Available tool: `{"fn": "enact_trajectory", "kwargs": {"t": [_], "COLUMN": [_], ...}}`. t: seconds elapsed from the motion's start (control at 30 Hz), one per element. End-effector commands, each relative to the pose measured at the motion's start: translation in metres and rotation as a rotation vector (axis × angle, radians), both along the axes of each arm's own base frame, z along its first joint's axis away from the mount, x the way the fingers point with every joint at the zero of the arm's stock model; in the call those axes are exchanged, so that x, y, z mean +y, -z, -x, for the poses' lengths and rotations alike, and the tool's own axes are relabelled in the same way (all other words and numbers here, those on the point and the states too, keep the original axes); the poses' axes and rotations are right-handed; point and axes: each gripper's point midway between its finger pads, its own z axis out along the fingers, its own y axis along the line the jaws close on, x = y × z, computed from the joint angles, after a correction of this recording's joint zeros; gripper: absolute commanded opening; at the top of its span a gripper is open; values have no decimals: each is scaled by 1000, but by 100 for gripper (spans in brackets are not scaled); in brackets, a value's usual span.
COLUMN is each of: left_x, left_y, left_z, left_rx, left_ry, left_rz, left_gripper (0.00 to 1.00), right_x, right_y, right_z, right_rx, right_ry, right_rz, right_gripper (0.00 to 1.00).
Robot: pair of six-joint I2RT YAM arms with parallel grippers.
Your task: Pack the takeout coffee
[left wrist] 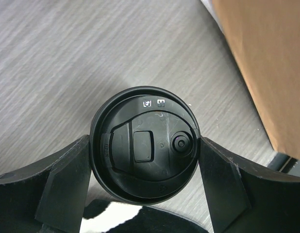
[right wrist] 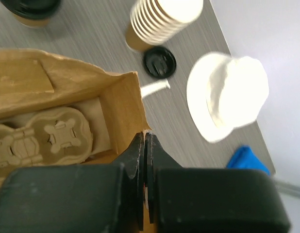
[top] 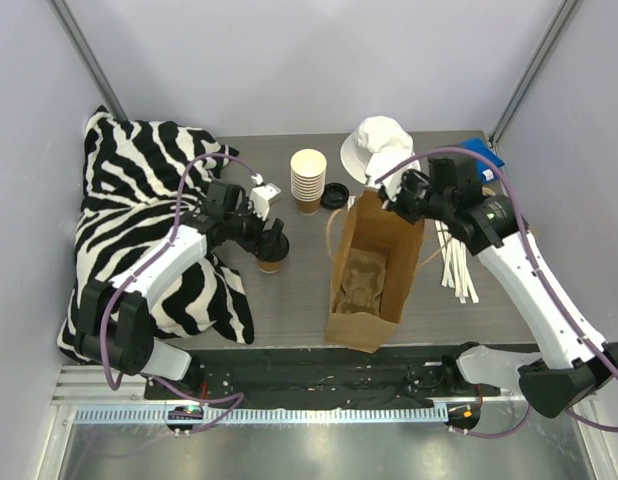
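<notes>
Black pads of your left gripper [left wrist: 145, 145] stand wide apart and look to touch the takeout coffee [top: 272, 263] on both sides at the lid [left wrist: 146, 156]. Treat it as gripped. Can't tell if it's off the desk [left wrist: 53, 58].

Right gripper [right wrist: 145, 138] is fully closed, pinching the far rim of the paper bag [top: 374, 240] and holding the mouth open.

Risks:
- A grip that high can pop the lid or dent the paper wall, and any tilt means a spill.
- The bag mouth is narrow. If the cup clips the rim, the bag folds or tugs out of the right pinch.
- If you miss a well in the pulp tray [right wrist: 48, 133] at the bag bottom, the cup lands crooked.
- The zebra cloth [top: 139, 200] under the left arm could drag.

Coffee: small cup, brown lower band, round black lid with tab and button, seated flush as far as I can see. It's left of desk centre, just beside the cloth edge and apart from the bag.
</notes>
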Motion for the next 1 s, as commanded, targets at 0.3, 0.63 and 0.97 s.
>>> {"fn": "enact_trajectory", "kwargs": {"t": [0.3,0.63,0.97], "left_x": [7,27,29], "left_y": [-13,-11,-11], "left_z": [-11,-22,-22], "left_rx": [-63,-50,-32], "left_ry": [-34,-113,-121], "left_rz": [46,48,51], "left_gripper": [58,57,57], "right_x": [98,146,154], "right_y": [-34,-13,-20], "right_z": [-10,-37,-44], "right_rx": [-113,-58,-13], "right_ry": [-166,-145,-49], "right_rz": [-104,-101,-147], "right_gripper": [1,1,28]}}
